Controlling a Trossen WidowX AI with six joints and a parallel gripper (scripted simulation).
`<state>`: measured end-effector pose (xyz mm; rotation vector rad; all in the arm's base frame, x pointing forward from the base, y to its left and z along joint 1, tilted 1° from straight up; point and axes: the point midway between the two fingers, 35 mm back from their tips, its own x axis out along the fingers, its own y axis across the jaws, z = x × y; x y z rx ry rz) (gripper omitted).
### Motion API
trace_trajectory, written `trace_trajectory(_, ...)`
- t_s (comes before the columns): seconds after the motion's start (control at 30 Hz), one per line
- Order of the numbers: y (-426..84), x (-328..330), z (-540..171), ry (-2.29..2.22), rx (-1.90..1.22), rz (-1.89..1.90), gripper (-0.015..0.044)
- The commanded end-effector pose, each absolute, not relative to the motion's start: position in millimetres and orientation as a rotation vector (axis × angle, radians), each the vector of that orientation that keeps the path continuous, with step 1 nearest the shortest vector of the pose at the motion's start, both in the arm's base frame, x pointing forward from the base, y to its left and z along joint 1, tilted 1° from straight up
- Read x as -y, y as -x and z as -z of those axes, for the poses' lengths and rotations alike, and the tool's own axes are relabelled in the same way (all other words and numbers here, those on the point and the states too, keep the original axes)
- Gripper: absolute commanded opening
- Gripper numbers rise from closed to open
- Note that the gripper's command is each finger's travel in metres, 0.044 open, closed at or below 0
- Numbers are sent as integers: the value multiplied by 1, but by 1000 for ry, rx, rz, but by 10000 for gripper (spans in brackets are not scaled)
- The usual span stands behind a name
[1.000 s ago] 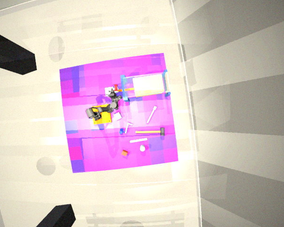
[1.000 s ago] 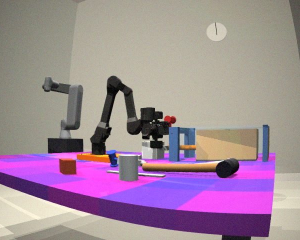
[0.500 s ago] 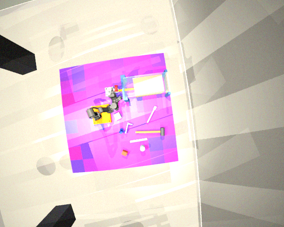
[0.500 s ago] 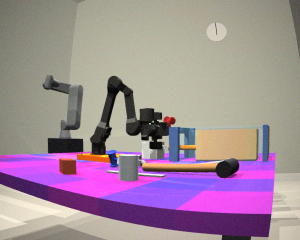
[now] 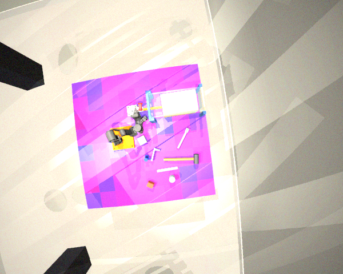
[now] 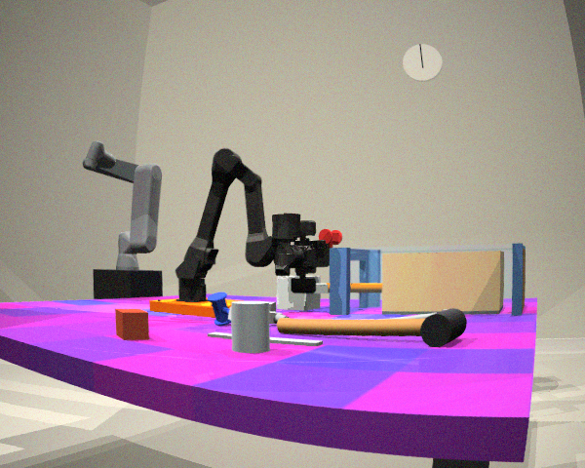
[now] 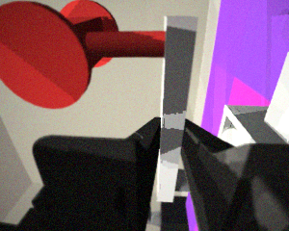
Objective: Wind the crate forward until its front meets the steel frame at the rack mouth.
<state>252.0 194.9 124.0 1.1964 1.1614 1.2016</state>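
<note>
My gripper (image 6: 302, 285) (image 7: 169, 123) is shut on the winch handle, gripping its flat grey bar (image 7: 179, 72); the red spool-shaped knob (image 5: 140, 107) (image 6: 330, 237) (image 7: 40, 55) sticks out to one side. The fingers are low at the pale winch (image 5: 130, 112) (image 6: 284, 294), overlapping its upper part in the exterior view. The square key and its fit in the hole are hidden. An orange strap (image 5: 152, 108) (image 6: 366, 288) runs from the winch to the crate (image 5: 179, 102) (image 6: 442, 282). The crate sits flat, with a gap to the blue steel frame (image 5: 148, 106) (image 6: 335, 281).
On the bench lie a mallet (image 5: 179, 159) (image 6: 353, 326), a flat bar (image 5: 167, 169), a long tool (image 5: 183, 138), an angled tool (image 5: 154, 149) and a blue spool piece (image 5: 147, 157) (image 6: 218, 308). A grey cylinder (image 5: 172, 178) (image 6: 251, 327) and orange block (image 5: 150, 184) (image 6: 132, 325) stand farther off.
</note>
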Motion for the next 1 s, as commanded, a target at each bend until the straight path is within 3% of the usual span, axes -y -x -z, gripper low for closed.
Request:
trace_trajectory(0.0,-252,-195,-124,-1197,-1159,-1203,0)
trace_trajectory(0.57,-253,-197,-118,-1196,-1164,-1203,0)
trace_trajectory(0.87,-252,-196,-118,-1200,-1168,-1199,236)
trace_trajectory(0.97,-252,-196,-118,-1200,-1168,-1199,240)
